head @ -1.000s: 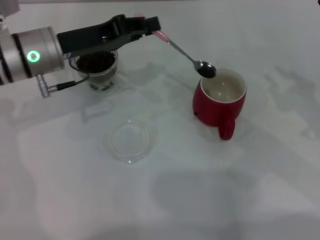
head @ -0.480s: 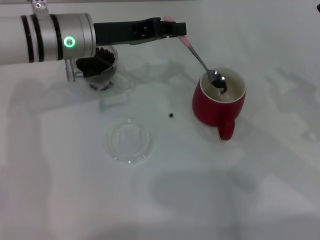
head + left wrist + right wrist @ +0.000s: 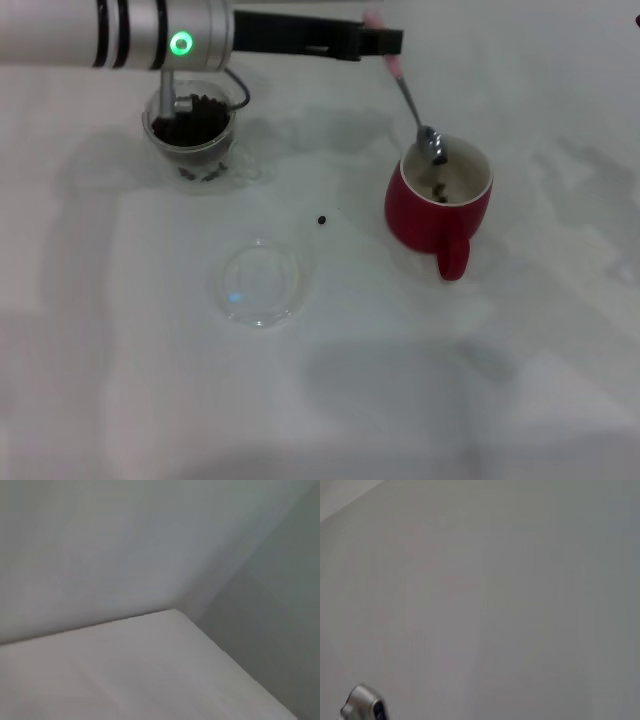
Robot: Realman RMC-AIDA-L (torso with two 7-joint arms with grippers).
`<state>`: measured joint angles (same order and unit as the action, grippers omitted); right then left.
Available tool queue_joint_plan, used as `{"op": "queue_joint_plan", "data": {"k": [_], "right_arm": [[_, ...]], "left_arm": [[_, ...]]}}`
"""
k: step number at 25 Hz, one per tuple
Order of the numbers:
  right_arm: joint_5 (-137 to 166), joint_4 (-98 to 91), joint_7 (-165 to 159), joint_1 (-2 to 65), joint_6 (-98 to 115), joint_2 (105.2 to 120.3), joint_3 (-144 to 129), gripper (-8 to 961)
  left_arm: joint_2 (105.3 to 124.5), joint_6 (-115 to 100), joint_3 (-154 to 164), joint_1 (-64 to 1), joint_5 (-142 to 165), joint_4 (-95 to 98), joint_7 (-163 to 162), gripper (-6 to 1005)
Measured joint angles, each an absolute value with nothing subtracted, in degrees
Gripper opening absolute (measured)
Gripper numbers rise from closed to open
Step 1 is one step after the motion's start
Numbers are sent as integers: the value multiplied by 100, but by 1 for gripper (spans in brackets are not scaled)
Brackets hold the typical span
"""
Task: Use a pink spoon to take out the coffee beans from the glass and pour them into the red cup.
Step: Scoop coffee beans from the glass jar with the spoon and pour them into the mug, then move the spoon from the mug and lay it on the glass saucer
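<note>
While the left gripper (image 3: 385,42) clamps the pink spoon (image 3: 412,100) by its handle, the bowl dips below it into the red cup (image 3: 438,205), tipping coffee beans (image 3: 438,190) in. One stray bean (image 3: 321,219) already lies on the desk (image 3: 500,380); a steep, hurried tilt could scatter more.

You had a plain white table (image 3: 420,380) under soft, even light, faint shadows lying across it. Its corner (image 3: 172,611) stood against a pale grey wall (image 3: 125,540).
</note>
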<state>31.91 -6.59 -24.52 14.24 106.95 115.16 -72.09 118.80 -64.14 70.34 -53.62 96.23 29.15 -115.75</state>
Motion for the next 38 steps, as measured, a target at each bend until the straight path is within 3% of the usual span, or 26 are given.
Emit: {"op": "queue_joint_plan", "data": {"k": [12,17,19,22,24,32,38], "right_arm": [[3181,-691,-2482,1422,10693,11513,-7152,347],[3180,-688,-2487,1419,10698,11513,-7028,347],[3181,-678,-2489,1415,10698,11513,-6962,347],[3181,-675,-2499,1414,10704,11513,-6896,347],[3182,-675,-2503,1411,10707,11513,-6845,347],[3181,-667,-2767,1394,10598,11513,-6371,348],[3181,-667,-2813,1405,10523,11516,-6337,348]], "left_arm": [[11864,-6521,7405,-5199,9627,3868,-11725,125],[11818,-6664,7373,-4702,9676,4398,-11871,125],[11693,-6800,7345,-4037,9670,5072,-12095,126],[11635,-6902,7302,-3736,9659,5315,-12180,129],[11600,-7211,6926,-3195,9654,5485,-12222,131],[11622,-7514,6596,-2488,9654,5196,-12002,138],[11622,-7658,6591,-2322,9672,4831,-11850,144]]}}
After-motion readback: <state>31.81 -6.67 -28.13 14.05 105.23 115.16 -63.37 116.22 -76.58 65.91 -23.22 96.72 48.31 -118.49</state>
